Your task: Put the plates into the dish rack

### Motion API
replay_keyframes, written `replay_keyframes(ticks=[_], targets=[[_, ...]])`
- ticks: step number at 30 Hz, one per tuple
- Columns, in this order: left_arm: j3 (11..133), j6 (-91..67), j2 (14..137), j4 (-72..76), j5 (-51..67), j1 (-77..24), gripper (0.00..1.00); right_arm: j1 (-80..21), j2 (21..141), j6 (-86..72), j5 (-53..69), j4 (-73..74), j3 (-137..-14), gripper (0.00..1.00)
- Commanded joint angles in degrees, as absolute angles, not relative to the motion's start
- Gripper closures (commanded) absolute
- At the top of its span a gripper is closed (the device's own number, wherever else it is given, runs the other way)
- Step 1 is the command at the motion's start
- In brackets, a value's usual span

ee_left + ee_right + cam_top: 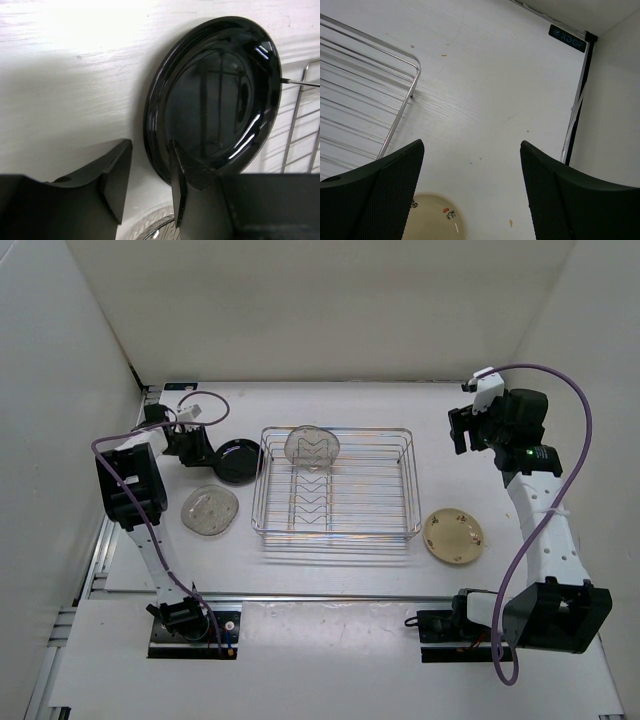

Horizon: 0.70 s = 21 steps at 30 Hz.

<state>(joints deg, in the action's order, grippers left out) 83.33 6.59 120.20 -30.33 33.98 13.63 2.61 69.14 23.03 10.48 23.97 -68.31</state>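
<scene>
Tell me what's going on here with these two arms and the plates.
The arms are loading plates into the rack. The left gripper straddles the rim of the black plate beside the rack's left end, jaws not clamped on it. The right gripper hangs open and empty right of the rack. One pale plate stands in the dividers; the clear plate and cream plate lie on the table.

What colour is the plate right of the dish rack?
The plate is cream-yellow with small dark specks; the top external view shows it best.
</scene>
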Motion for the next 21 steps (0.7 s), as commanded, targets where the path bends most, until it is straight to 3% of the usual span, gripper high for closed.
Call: replay_keyframes(ticks=[1, 10, 13, 16, 21], targets=[[85.2, 7.2, 120.6, -32.0, 37.0, 13.4, 0.53, 2.9, 67.2, 21.8, 12.2, 22.7, -68.2, 0.19], [87.5, 7.7, 122.4, -34.4, 38.1, 13.4, 0.55, 2.9, 66.7, 21.8, 12.7, 22.7, -67.7, 0.2], [88.6, 8.3, 123.5, -35.0, 38.6, 13.4, 0.63, 2.9, 66.2, 21.8, 13.3, 22.7, -67.7, 0.2], [88.6, 8.3, 124.0, -35.6, 38.6, 13.4, 0.65, 3.4, 66.2, 21.8, 13.3, 22.7, -67.1, 0.2], [89.1, 8.8, 124.0, -36.1, 37.5, 13.4, 0.81, 3.4, 66.2, 21.8, 13.3, 22.7, -67.1, 0.2]])
